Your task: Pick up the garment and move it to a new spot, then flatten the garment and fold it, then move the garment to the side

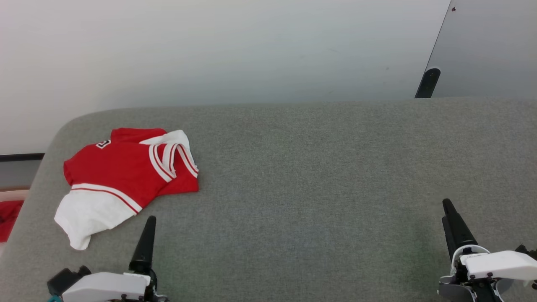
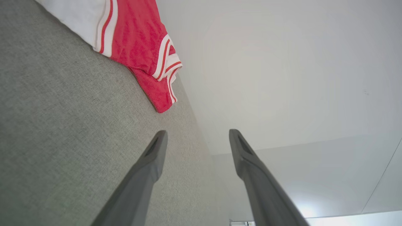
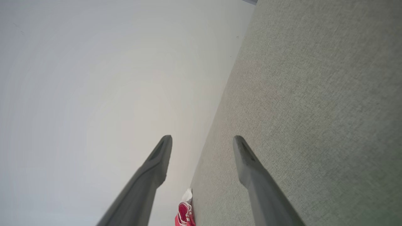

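Item: garment, red with a white sleeve and striped trim, lying loosely folded on the grey table by its rounded far left corner. The white sleeve reaches toward the left edge, and a red cloth lies beyond that edge, off the table. Left gripper: fingers spread, holding nothing, at the near left, close to the garment's near side but apart from it. Right gripper: fingers spread, holding nothing, at the near right, well apart from the garment, with a broad stretch of bare table between them running to the far edge.
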Available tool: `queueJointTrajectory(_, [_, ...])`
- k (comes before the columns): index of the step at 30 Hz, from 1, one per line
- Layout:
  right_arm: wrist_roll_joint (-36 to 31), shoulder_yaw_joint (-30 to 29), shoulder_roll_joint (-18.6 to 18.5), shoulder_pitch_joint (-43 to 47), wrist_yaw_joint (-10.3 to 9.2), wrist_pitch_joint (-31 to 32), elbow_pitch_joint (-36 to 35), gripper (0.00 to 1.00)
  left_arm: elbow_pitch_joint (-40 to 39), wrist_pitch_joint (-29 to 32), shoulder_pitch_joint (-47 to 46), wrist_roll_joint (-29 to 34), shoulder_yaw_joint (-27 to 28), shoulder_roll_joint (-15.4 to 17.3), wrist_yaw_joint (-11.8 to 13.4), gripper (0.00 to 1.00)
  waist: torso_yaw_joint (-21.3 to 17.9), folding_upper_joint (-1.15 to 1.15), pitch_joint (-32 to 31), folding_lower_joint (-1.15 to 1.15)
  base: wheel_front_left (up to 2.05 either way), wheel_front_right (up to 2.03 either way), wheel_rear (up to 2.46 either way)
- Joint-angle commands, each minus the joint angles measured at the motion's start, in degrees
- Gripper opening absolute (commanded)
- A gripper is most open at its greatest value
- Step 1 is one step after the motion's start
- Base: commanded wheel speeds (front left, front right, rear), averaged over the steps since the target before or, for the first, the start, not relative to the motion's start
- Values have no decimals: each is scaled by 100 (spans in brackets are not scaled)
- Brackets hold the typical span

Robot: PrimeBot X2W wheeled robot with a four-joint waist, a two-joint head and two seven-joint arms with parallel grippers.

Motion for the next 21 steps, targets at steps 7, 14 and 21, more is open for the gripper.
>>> queueJointTrajectory(7, [-853,202,-157,-372,22,-169,65,100,-39,-199,-229,794,-140,273,129,100,-1,0,17,0,0,0,0])
queueJointTrajectory(14, [-1738,335,-241,-507,26,-288,107,100,62,-353,-378,1605,-239,490,192,100,-10,0,38,0,0,0,0])
queueJointTrajectory(21, [-2558,418,-291,-596,29,-350,97,100,101,-488,-487,2469,-296,604,210,100,-14,0,57,0,0,0,0])
